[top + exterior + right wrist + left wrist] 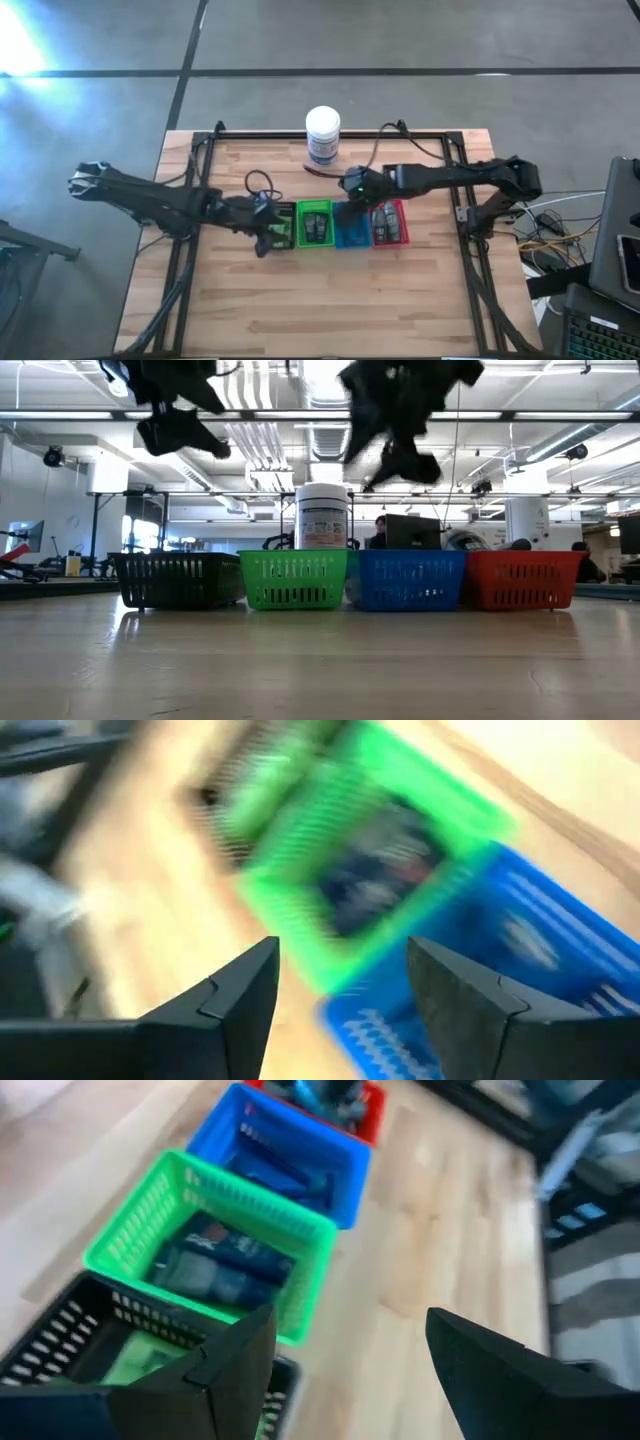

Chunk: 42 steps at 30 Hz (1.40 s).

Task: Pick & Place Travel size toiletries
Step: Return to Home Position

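Left gripper (350, 1335) raised, jaws apart; right gripper (343, 960) raised, jaws apart; both stretched inward toward each other

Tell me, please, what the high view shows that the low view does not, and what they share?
Only the high view looks into the bins: dark packs in the green bin, green packets in the black bin. Only the low view shows the room behind, with a person beyond the table. Both show those bins in a row with the blue bin and red bin, the white jar behind them, and the left end effector and right end effector hanging above the bins.
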### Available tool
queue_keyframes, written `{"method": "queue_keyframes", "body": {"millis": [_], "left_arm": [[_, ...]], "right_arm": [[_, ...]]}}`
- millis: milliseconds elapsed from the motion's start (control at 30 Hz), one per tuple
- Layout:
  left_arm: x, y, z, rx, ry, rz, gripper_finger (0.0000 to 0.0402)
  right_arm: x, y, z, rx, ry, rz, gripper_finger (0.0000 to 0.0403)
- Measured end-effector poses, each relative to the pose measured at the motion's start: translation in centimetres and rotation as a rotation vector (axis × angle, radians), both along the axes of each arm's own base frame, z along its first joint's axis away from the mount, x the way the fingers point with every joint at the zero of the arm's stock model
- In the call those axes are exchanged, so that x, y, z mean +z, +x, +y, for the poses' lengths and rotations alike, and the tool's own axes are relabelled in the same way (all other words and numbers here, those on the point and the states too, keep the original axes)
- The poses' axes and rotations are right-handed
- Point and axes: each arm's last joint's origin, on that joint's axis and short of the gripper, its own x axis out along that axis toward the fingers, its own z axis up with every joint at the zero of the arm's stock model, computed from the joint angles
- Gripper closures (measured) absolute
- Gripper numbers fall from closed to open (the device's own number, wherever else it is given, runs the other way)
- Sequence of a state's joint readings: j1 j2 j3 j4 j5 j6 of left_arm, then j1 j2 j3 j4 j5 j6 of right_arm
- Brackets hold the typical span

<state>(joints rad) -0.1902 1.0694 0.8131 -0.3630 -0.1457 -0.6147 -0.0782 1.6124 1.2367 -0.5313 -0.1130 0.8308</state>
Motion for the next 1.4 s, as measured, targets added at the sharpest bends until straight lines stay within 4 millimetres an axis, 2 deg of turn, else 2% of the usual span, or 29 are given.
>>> {"method": "queue_keyframes", "body": {"millis": [67,167,267,367,500,600,733,900,1033,1200,1400], "left_arm": [[0.7,-0.7,0.0,-0.017,-0.045,-0.024,0.014],[1.7,-2.1,0.2,0.004,-0.159,-0.046,0.014],[2.7,-3.4,0.3,0.048,-0.273,-0.089,0.014],[3.7,-4.4,0.5,0.066,-0.337,-0.15,0.014],[5.3,-4.7,0.3,-0.018,-0.256,-0.31,0.014],[6.2,-4.5,0.3,-0.057,-0.193,-0.405,0.014],[5.2,-4.3,0.4,-0.067,-0.145,-0.43,0.014],[2.6,-4.7,1.2,-0.09,-0.143,-0.543,0.014],[0.0,-6.2,2.1,-0.115,-0.139,-0.676,0.014],[-3.2,-8.4,3.2,-0.064,-0.121,-0.711,0.014],[-5.3,-10.6,4.3,-0.011,-0.086,-0.777,0.014]], "right_arm": [[1.9,-0.3,1.4,0.122,-0.051,-0.121,0.0189],[5.1,-1.9,3.2,0.216,-0.156,-0.253,0.0194],[7.5,-4.1,3.8,0.264,-0.218,-0.322,0.0202],[10.3,-6.7,3.7,0.2,-0.153,-0.426,0.0211],[13.3,-10.1,4.8,0.303,-0.092,-0.57,0.0221],[13.8,-12.3,5.7,0.376,-0.088,-0.608,0.0227],[12.0,-14.2,6.1,0.378,-0.06,-0.612,0.0236],[7.8,-15.7,6.1,0.364,-0.012,-0.733,0.0244],[4.9,-17.4,5.2,0.331,-0.045,-0.892,0.0252],[2.7,-19.9,4.3,0.327,-0.107,-0.982,0.0265],[0.3,-22.4,3.6,0.31,-0.191,-1.04,0.028]]}}
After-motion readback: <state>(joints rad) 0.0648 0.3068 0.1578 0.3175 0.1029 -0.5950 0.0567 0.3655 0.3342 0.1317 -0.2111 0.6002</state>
